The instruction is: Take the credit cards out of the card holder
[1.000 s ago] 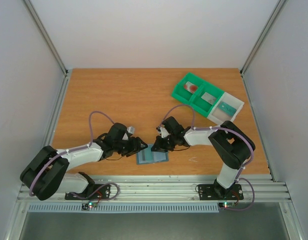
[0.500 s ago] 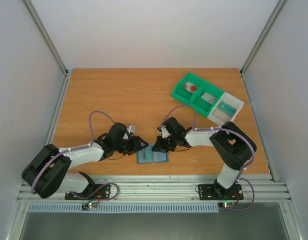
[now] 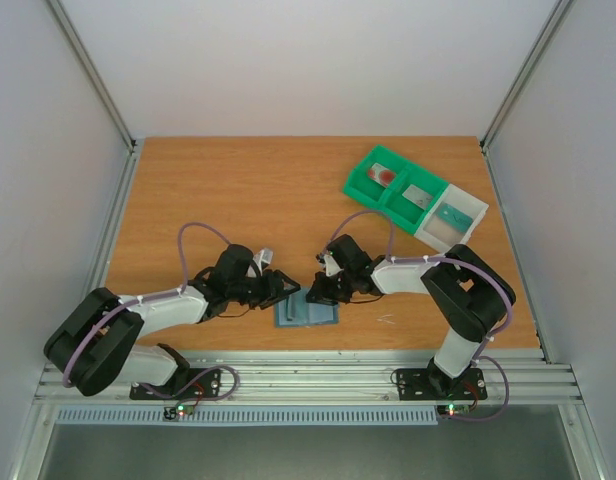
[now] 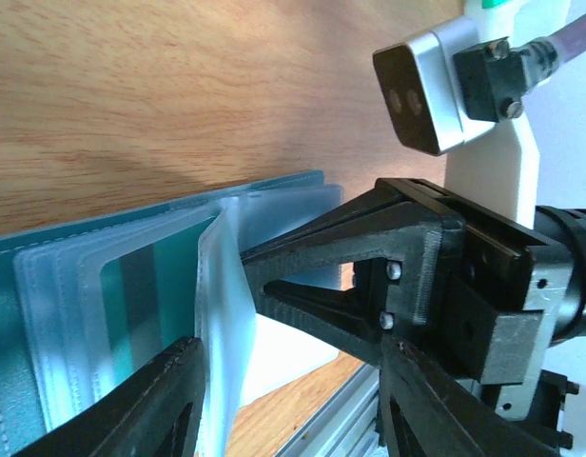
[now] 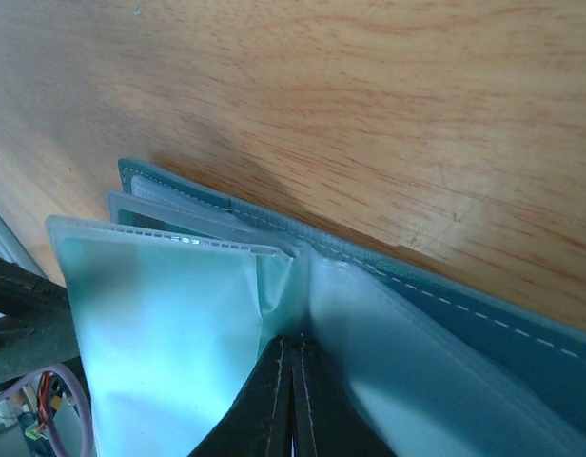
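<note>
The slate-blue card holder [image 3: 306, 311] lies open near the table's front edge. Its clear sleeves fan out in the left wrist view [image 4: 74, 286], and one sleeve [image 4: 222, 314] stands upright. A teal card [image 4: 146, 295] sits in a sleeve. My left gripper [image 3: 284, 290] is open at the holder's left edge [image 4: 293, 405], and the raised sleeve rests against its left finger [image 4: 174, 400]. My right gripper [image 3: 318, 293] is shut, its tips [image 5: 293, 357] pressed into the fold of the sleeves [image 5: 169, 324]. It also shows in the left wrist view [image 4: 250, 259].
A green and white compartment bin [image 3: 360, 183] stands at the back right, holding a reddish card [image 3: 385, 176], a grey card [image 3: 418, 197] and a teal card [image 3: 453, 215]. The metal rail [image 3: 308, 378] runs just in front of the holder.
My left gripper is still at the holder's left edge. A sleeve now stands up in the middle of the holder. The right gripper has hardly moved.
</note>
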Robot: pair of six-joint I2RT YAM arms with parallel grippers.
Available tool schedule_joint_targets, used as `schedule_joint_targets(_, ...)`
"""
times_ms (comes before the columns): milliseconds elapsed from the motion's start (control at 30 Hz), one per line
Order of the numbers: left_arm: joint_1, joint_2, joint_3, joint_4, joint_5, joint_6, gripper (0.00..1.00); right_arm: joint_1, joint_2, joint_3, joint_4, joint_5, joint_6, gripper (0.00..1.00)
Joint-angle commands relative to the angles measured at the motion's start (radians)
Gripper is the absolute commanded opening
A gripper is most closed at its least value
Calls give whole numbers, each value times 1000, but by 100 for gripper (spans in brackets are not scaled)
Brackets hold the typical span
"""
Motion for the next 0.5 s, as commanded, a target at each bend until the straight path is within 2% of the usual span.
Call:
schedule_joint_targets(0,-7,20,1,86,23,-30,52,-2,8,-25,-24,68,22,1)
schedule_joint_targets(200,-18,69,8,158,45,-54,51,-1,8,-33,21,71,53,1)
schedule_joint_targets(467,-35,65,22,158,33,-64,51,-3,5,-47,55,75,63,2)
